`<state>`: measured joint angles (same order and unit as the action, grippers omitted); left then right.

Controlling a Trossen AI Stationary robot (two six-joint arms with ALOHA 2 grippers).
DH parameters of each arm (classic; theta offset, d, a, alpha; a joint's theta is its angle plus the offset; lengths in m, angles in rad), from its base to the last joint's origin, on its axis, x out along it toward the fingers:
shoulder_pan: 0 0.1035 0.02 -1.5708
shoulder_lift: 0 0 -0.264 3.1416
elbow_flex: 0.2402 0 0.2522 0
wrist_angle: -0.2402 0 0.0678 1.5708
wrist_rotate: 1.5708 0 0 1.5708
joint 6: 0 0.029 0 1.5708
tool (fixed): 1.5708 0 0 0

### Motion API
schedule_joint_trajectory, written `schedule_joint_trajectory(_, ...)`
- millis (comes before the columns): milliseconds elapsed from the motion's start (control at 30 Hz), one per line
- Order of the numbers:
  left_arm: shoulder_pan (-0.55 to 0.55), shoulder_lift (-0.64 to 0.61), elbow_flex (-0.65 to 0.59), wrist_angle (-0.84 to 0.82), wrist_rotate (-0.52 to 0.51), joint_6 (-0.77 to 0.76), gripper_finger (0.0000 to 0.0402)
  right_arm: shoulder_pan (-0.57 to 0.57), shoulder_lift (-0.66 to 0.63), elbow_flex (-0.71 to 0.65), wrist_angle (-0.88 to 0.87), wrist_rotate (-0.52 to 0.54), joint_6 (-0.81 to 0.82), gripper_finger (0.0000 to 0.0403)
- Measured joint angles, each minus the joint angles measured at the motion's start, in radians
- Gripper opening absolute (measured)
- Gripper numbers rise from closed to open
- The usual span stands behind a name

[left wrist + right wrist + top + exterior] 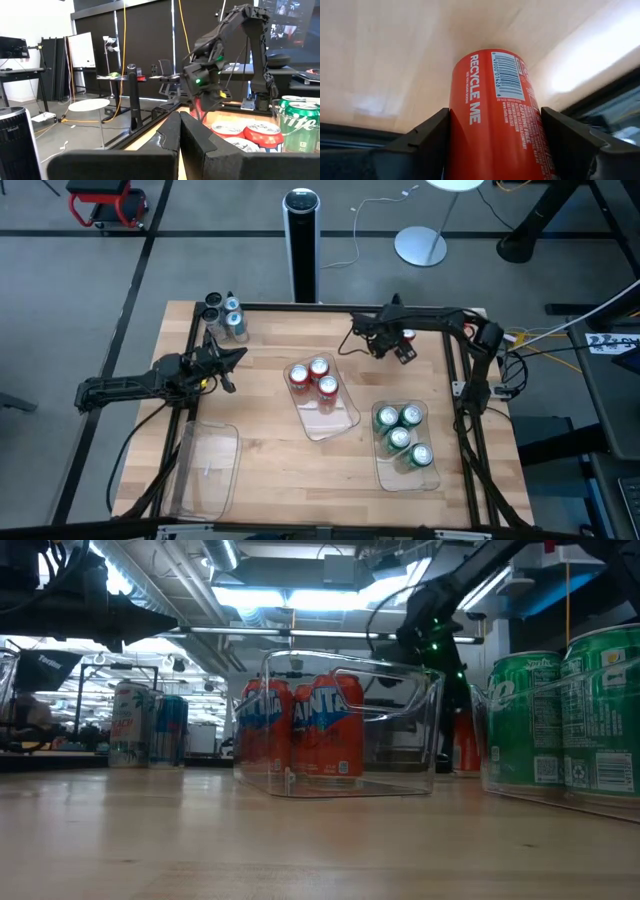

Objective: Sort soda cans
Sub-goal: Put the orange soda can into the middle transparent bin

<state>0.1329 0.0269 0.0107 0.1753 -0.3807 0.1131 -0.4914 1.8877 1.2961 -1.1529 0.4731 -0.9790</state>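
My right gripper (403,348) is at the table's far right, shut on a red soda can (408,336) that also shows in the low view (465,745). Three red-and-white cans (315,378) stand in the middle clear tray (340,420). Several green cans (402,435) stand in the right tray (385,470). Silver/black cans with blue marks (225,318) stand on the wood at the far left corner. My left gripper (235,358) is shut and touches nothing, just near of those cans; its fingers (180,125) meet. My right gripper (495,120) pinches the red can by its side wall (470,120), one finger on each side. The fingers come from above, pointing down along the can's length. The can stands upright below the fingers; whether its base is on the table I cannot tell.
An empty clear tray (205,470) lies at the near left. A tall black-and-silver cylinder (302,240) stands on the floor beyond the far edge, with a lamp base (420,246) to its right. Bare wood lies between the trays and along the near edge.
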Motion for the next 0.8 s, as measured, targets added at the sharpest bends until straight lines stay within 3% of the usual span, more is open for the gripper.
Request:
schedule_joint_trajectory(267,0.0,0.0,0.0,0.0,0.0,0.0,0.0,0.155,0.0,0.16,-0.053,0.007,0.015,0.0274)
schedule_joint_trajectory(800,0.0,0.0,0.0,-0.006,0.0,-0.01,0.0,0.551,-0.001,0.472,-0.284,-0.001,0.201,0.0274)
